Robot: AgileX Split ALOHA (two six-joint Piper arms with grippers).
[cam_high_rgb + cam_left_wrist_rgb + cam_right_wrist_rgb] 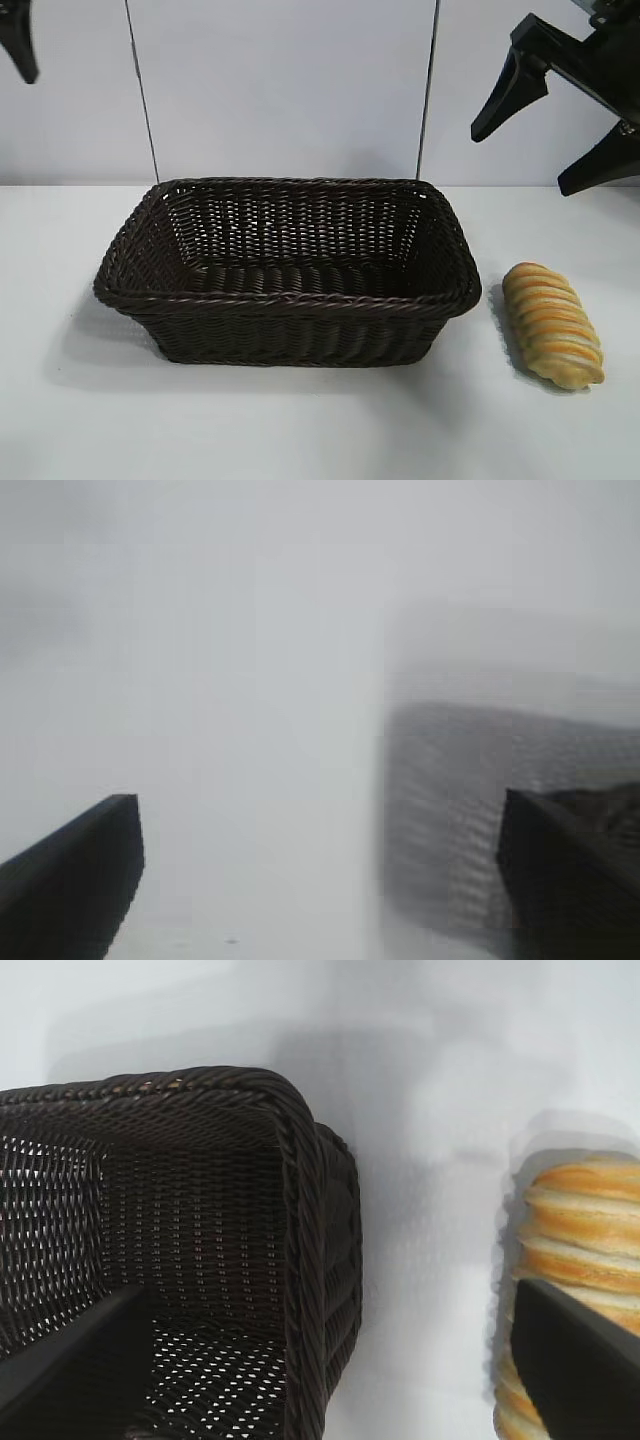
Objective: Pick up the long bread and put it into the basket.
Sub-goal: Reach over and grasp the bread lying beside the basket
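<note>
The long bread (pixel 553 324), golden-yellow with orange-brown ridges, lies on the white table to the right of the basket (pixel 285 298), a short gap apart. The dark brown wicker basket stands empty in the middle. My right gripper (pixel 525 150) hangs open and empty high above the table's right side, above the bread. In the right wrist view the basket's corner (pixel 300 1180) and the bread (pixel 580 1230) both show below, between the spread fingers (pixel 580 1360). My left gripper (pixel 20 45) is moving high at the far left, open and empty; its view shows the basket (pixel 450 800) blurred.
The white table (pixel 320 430) has bare surface in front of the basket and round the bread. A pale wall with two thin dark vertical lines (pixel 142 90) stands behind.
</note>
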